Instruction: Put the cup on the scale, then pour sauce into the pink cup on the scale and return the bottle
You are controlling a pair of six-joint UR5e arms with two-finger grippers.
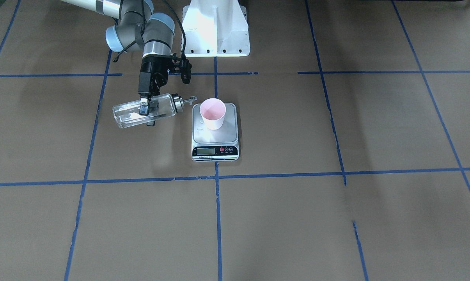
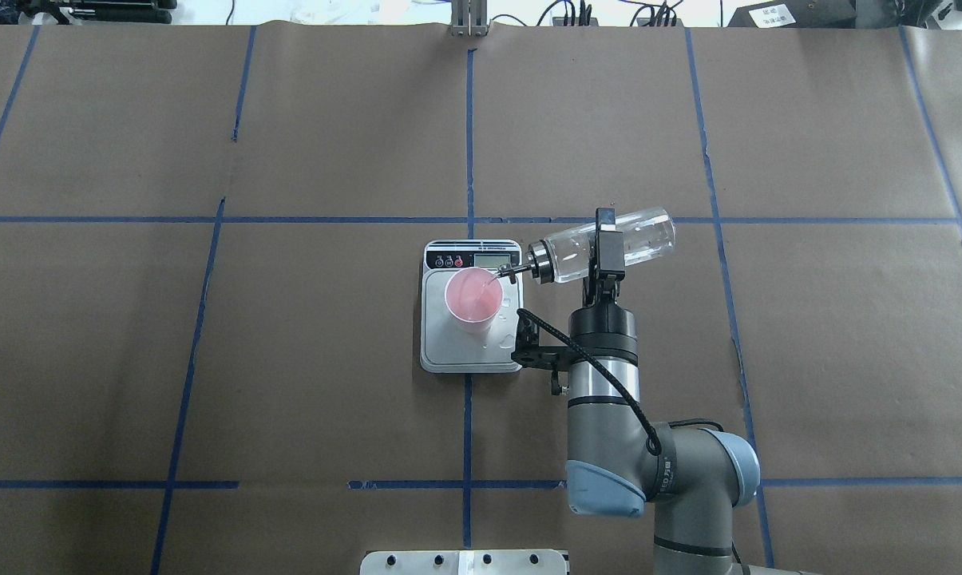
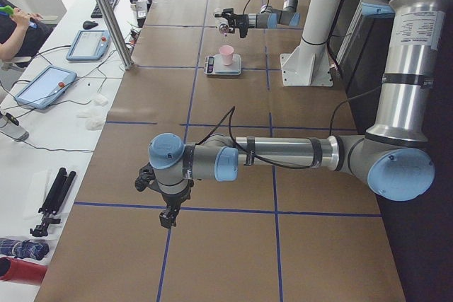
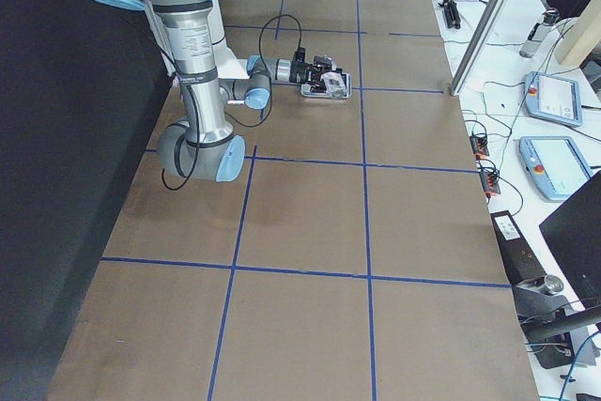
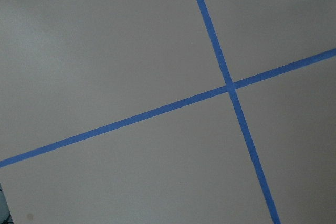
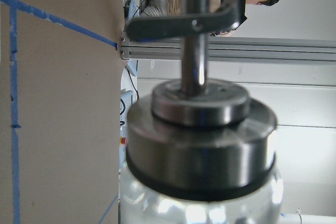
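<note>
The pink cup (image 1: 212,113) stands upright on the steel platform of the scale (image 1: 227,134), whose display strip faces away from the robot. My right gripper (image 1: 145,111) is shut on the clear glass bottle (image 1: 125,115) and holds it tipped nearly level. The silver spout (image 2: 508,274) reaches over the rim of the cup (image 2: 473,299). The right wrist view shows the metal cap (image 6: 202,140) close up. The liquid is clear and hard to gauge. My left gripper (image 3: 168,217) hangs over bare paper far from the scale (image 3: 223,68); I cannot tell whether it is open.
Small droplets lie on the scale platform (image 2: 500,337) beside the cup. Brown paper with blue tape lines (image 2: 469,136) covers the table. The white robot base (image 1: 216,29) stands behind the scale. Operator desks with tablets (image 3: 42,86) run along the far table edge.
</note>
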